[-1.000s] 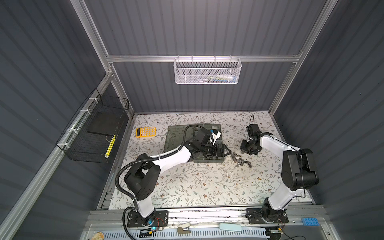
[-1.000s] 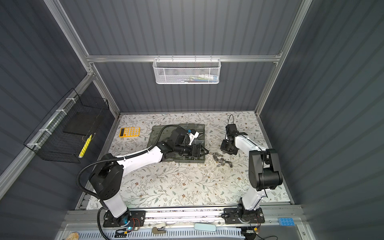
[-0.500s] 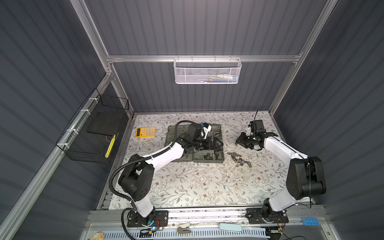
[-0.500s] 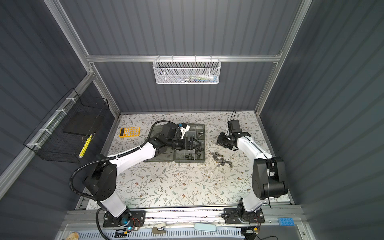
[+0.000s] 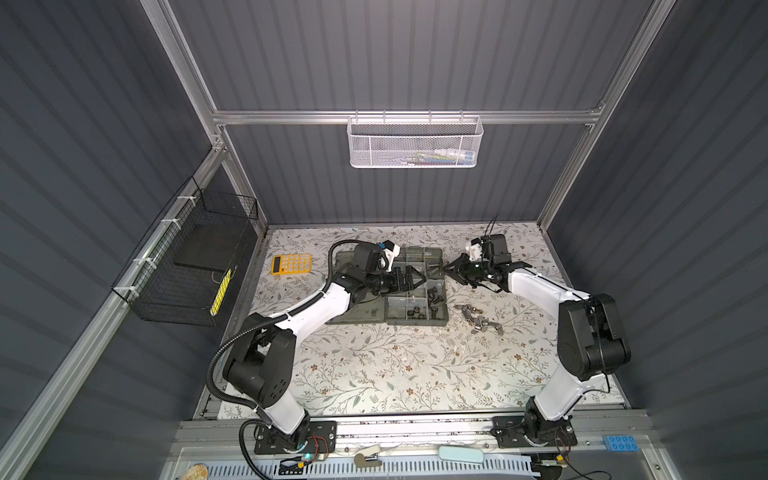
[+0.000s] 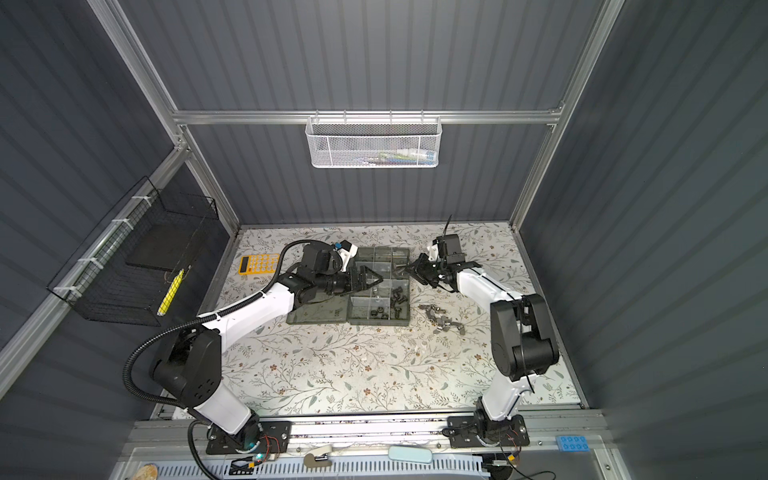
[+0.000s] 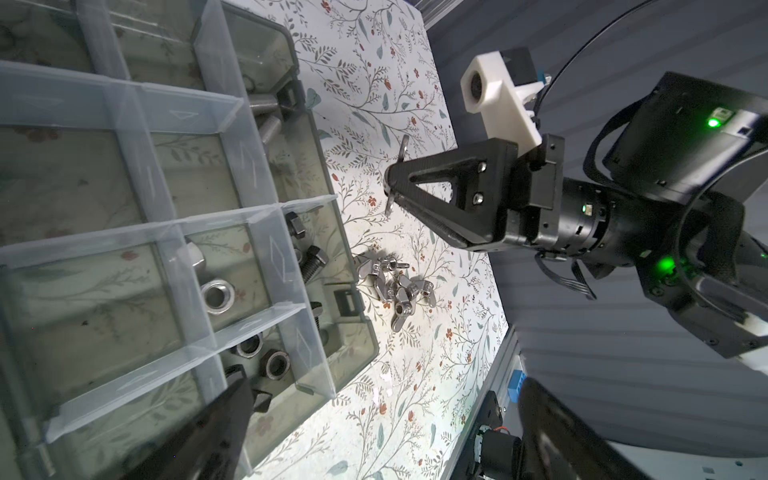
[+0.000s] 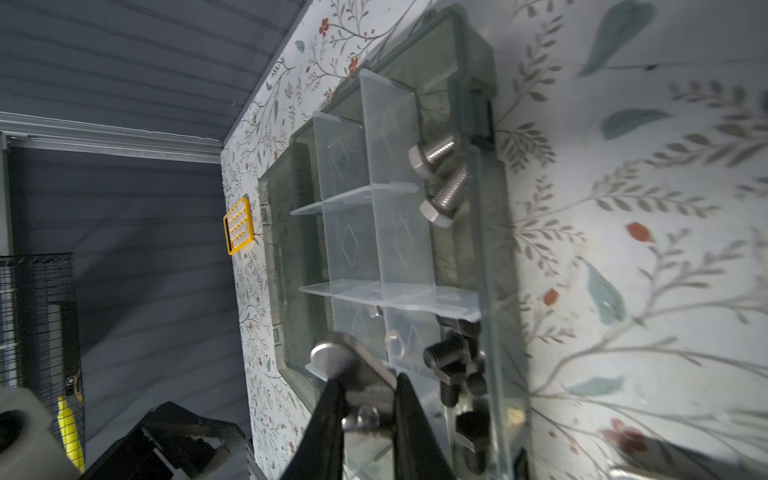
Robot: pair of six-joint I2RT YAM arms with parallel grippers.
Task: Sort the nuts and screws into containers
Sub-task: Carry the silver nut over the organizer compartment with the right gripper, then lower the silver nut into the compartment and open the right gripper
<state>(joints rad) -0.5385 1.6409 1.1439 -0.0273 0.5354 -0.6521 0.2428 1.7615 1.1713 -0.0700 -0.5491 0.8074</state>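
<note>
The step in hand looks like the delivery. The right claw (image 7: pixel 391 183) is closed almost fully on a silver wing nut (image 8: pixel 332 358), pinching its body so the wings stick out past the tips. To do this well, I would carry the nut clear over the wall of the organizer case (image 5: pixel 415 323) and centre it above a cell that holds no bolts. Then I would go low between the clear dividers (image 7: pixel 257 253) and only there let go. A wing nut dropped from height may bounce into the next cell. The cells to avoid are the one with two silver bolts (image 8: pixel 438 178) and the one with black bolts (image 8: pixel 451 361), both along the case wall nearest the right arm. The left claw (image 5: pixel 424 279) hangs wide open and empty above the middle of the case, pointing toward the right claw, so the approach should keep apart from it.

The held nut is raised at the case wall on the right arm's side; I cannot tell whether it is over a cell. The other wing nuts (image 5: pixel 478 320) lie heaped on the surface just outside that wall.
</note>
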